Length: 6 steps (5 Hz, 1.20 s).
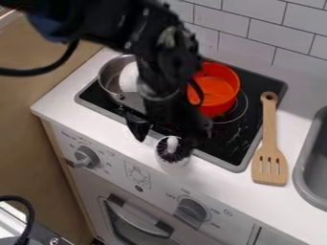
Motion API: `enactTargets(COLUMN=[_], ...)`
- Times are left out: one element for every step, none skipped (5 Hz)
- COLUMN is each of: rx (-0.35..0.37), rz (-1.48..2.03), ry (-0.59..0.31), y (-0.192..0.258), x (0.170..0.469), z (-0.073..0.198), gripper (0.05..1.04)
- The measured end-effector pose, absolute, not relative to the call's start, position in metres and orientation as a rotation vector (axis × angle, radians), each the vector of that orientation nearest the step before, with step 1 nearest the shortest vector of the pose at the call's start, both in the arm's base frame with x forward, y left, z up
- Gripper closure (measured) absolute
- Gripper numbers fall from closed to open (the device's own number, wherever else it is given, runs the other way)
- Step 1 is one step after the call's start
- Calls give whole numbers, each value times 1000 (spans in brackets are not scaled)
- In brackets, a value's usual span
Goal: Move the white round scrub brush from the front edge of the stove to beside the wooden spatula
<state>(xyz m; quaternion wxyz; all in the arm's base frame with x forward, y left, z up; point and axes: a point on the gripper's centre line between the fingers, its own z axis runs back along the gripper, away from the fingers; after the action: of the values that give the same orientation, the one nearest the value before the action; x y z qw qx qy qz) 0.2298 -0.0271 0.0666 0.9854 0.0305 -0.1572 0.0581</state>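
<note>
The black gripper [163, 137] hangs over the stove's front edge, open, one finger on the left and the other a dark shape on the right. Just below and between them, a small round brush-like thing [171, 148] with dark bristles and a white centre stands on the white counter strip in front of the stove. Whether the right finger touches it I cannot tell. Behind the gripper, an orange pot [218, 88] sits on the black stove top [223, 139]. A metal pan [110, 76] with something white in it is at the back left, partly hidden by the arm.
On the right, a wooden slotted spatula [269, 143] lies across the stove's right rim and the counter [290, 103]. A grey sink [314, 162] is at the right edge. Oven knobs [191, 213] stick out from the front panel, and a tiled wall [249, 28] stands behind.
</note>
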Motion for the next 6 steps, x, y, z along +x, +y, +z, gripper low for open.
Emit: enactTargets(rx=[75, 75, 71, 72, 68, 76], rz=[95, 89, 95, 96, 103, 108], ry=[-363, -378, -388, -395, -412, -427], y=[-24, -23, -21, -21, -21, -19], x=[232, 234, 236, 238, 239, 242], z=[60, 53, 48, 42, 37, 28], gripper=[85, 85, 85, 85, 85, 85])
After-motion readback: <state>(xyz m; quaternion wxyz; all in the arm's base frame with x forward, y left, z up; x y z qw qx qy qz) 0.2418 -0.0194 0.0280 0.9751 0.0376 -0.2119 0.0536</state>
